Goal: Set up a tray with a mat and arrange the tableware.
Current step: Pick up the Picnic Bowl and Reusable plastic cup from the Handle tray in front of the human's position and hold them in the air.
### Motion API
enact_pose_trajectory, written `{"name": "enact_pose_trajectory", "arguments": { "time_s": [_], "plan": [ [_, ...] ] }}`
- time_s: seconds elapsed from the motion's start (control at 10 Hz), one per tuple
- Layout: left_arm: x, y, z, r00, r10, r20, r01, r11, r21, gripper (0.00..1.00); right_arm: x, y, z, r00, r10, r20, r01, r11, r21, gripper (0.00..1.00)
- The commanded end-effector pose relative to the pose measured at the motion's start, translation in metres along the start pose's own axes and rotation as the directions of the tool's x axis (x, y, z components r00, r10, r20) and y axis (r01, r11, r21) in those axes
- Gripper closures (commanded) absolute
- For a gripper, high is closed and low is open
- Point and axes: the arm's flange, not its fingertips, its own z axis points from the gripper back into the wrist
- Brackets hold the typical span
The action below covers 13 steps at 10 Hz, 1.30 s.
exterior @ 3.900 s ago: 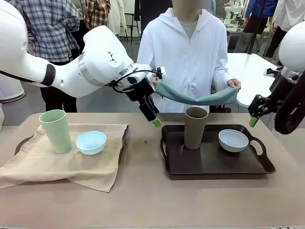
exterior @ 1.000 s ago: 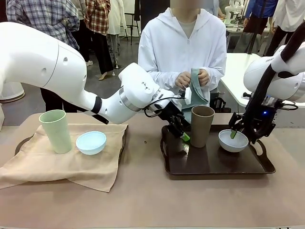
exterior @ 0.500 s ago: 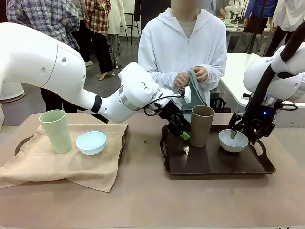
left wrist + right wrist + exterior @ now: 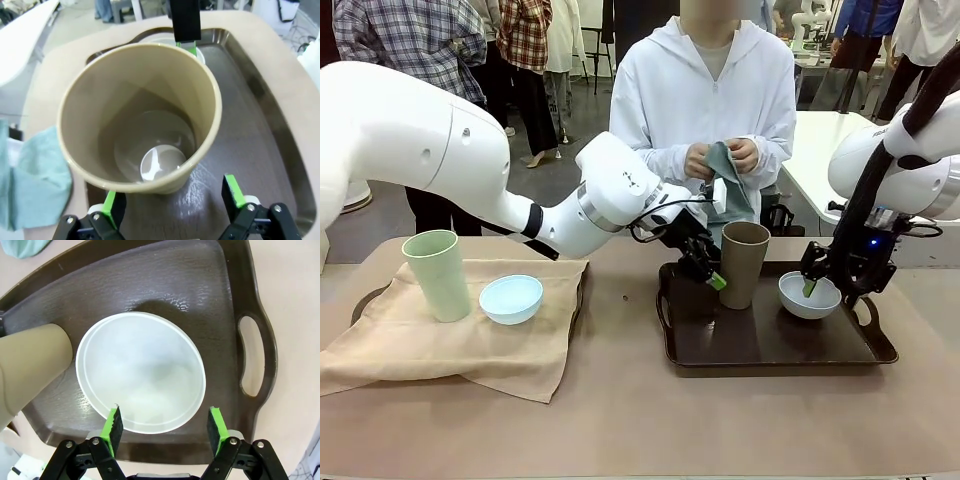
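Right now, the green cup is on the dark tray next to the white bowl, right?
Not quite: the front view shows the brown cup on the dark tray next to the white bowl. The green cup stands on the tan cloth.

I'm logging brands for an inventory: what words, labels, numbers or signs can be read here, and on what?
No text can be read.
Small dark marks on the left arm: too small to read.
Brown cup, white bowl, green cup, blue bowl, dark tray: no print to be seen.
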Motion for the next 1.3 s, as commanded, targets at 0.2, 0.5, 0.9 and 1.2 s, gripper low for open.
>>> {"name": "enact_pose_trajectory", "arguments": {
  "time_s": [0.2, 0.5, 0.9, 1.2],
  "plan": [
    [0.011, 0.006, -0.012, 0.999, -0.031, 0.018, 0.031, 0.999, -0.011, 0.0, 0.01, -0.001, -0.002, 1.0, -0.007, -0.006, 0.007, 1.0, 0.004, 0.13],
    [0.012, 0.011, -0.022, 0.996, -0.07, 0.053, 0.071, 0.997, -0.018, 0.0, 0.011, -0.003, -0.003, 1.0, -0.003, -0.003, 0.003, 1.0, 0.012, 0.13],
    [0.017, 0.019, -0.043, 0.996, -0.057, 0.073, 0.061, 0.997, -0.053, 0.0, 0.014, -0.005, -0.004, 1.0, -0.008, -0.012, 0.008, 1.0, 0.016, 0.13],
    [0.015, 0.024, -0.047, 0.994, -0.043, 0.105, 0.048, 0.997, -0.051, 0.0, 0.017, -0.007, -0.006, 1.0, 0.006, -0.023, -0.006, 1.0, 0.019, 0.68]
  ]
}}
